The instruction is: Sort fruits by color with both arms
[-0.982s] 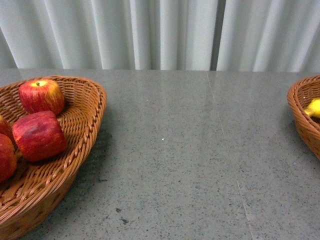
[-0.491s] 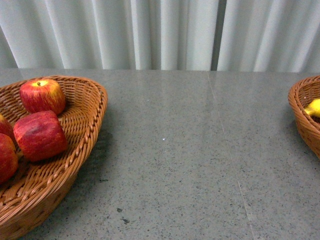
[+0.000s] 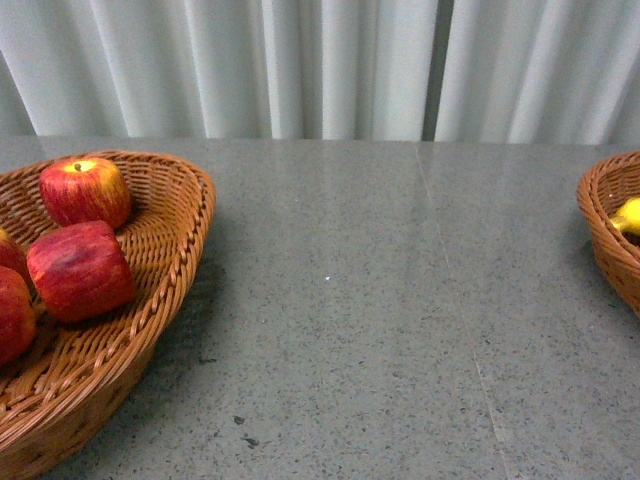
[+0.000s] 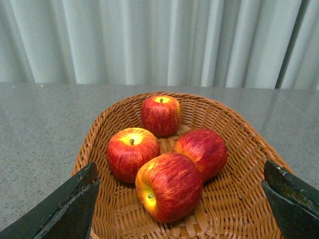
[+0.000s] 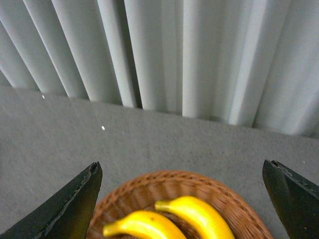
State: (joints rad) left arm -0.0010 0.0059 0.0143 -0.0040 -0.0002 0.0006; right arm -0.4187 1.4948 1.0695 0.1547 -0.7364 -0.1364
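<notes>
Looking out from the robot's body, a wicker basket on the left (image 3: 160, 260) sits on the grey stone table (image 3: 380, 300) and holds red apples: one upright at the back with a yellow top (image 3: 85, 190), one lying on its side in the middle (image 3: 80, 270), and two more cut off by the picture's edge. At the far right, the rim of a second wicker basket (image 3: 605, 235) shows, with a bit of yellow banana (image 3: 628, 215) inside it. White pleated curtains (image 3: 320, 65) hang behind the table. Neither arm appears in this view.

From the left wrist camera, the left gripper (image 4: 179, 209) hangs above the apple basket (image 4: 234, 199) with its two dark fingers (image 4: 65, 206) spread wide and nothing between them. Four apples lie in that basket, three bunched and touching: a stem-up apple (image 4: 132, 153), a tipped apple nearest the camera (image 4: 169, 186) and a plain red apple (image 4: 202, 152). The fourth apple (image 4: 160, 114) stands upright just behind them.

From the right wrist camera, the right gripper (image 5: 182, 209) is likewise spread wide and empty, its fingers (image 5: 70, 206) flanking the banana basket (image 5: 149, 189). Two bananas lie side by side in it, one nearer (image 5: 144, 225) and one behind it (image 5: 197, 215).
</notes>
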